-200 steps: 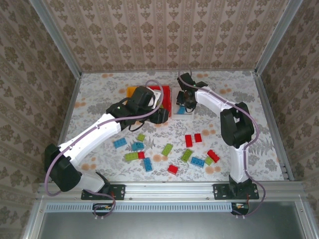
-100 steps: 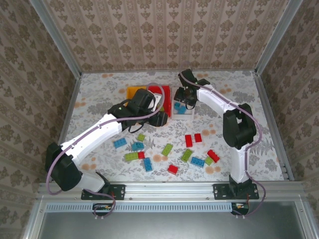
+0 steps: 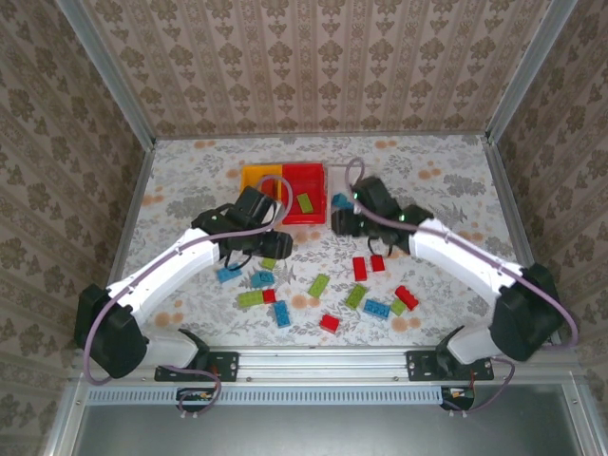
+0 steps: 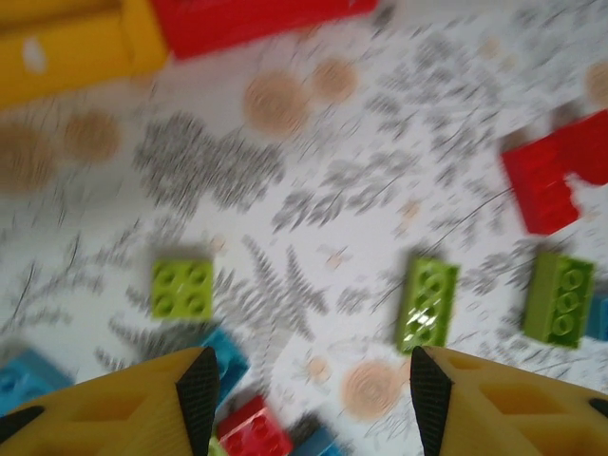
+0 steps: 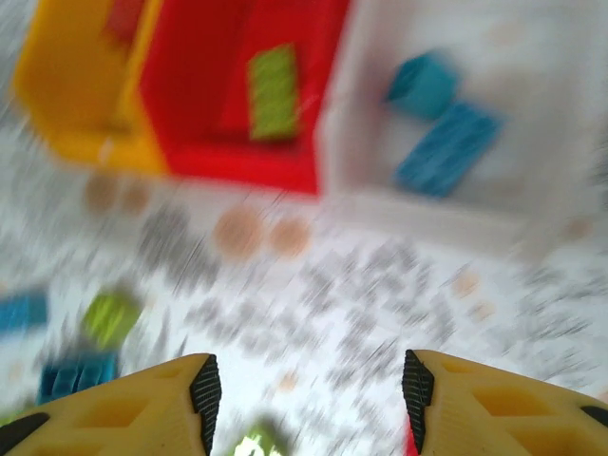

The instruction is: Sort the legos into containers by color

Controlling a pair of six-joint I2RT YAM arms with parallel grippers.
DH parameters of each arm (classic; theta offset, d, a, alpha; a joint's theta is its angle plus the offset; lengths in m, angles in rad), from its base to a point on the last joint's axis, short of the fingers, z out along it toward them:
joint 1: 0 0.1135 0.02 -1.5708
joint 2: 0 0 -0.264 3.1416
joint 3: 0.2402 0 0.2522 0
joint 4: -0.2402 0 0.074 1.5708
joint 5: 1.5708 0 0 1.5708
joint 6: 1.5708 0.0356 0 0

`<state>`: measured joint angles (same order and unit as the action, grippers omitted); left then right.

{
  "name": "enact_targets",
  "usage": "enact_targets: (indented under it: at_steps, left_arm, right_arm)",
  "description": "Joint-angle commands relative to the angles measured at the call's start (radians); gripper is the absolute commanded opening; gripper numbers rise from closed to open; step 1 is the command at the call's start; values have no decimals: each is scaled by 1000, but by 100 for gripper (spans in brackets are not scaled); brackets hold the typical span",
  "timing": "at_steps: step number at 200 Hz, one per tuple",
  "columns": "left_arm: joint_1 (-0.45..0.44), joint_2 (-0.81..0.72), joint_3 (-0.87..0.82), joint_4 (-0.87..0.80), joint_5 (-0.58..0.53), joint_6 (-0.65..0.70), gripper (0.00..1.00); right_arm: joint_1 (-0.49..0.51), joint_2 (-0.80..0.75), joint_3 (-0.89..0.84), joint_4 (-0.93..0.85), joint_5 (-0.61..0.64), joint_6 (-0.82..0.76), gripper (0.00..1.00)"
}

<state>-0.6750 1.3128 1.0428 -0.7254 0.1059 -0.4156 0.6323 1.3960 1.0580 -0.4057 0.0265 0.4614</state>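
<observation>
Left gripper [image 4: 312, 394]: opened wide, nothing held between the fingers, seen well above loose bricks
Right gripper [image 5: 309, 389]: jaws spread apart, nothing gripped, placed near the front of the bins
Bins: yellow bin [image 3: 258, 178], red bin [image 3: 309, 180] and white bin [image 5: 427, 211] are set side by side at the far middle of the table [image 3: 190, 180]
Red bin: one green brick [image 5: 274, 92] is lodged inside
White bin: two blue bricks [image 5: 448, 147] are kept inside
Loose bricks: red, green and blue ones are scattered between the arms; a square green brick [image 4: 182, 288] and a long green brick [image 4: 427, 301] are seen below the left gripper
</observation>
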Motion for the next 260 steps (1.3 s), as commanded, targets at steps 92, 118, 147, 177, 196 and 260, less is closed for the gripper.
enact_targets:
  at_steps: [92,118,147,177,196,260]
  left_arm:
    - [-73,-74,-192,-253,120,-513,60]
    - [-116,-55,-241,-167,137,-678,63]
    - [-133,-9,-310,-8,129,-827,65]
    - [-154,80,-265,-30,45,-837,66]
    - [-154,109,-274,15,21,-844,66]
    - [-146,151,-216,2,-21,-768,64]
  right_arm:
    - [139,-188,-231,77,-149,-185,65]
    - [139,-171,-220,89,-194,-204,65]
    - [137,-173,-213,57,-218,-246,66]
    - [130,-208,-219,46,-221,-260,69]
    - [121,-225,-228,51,-226,-249,69]
    - [115,-244,-236,49,-234,-219,70]
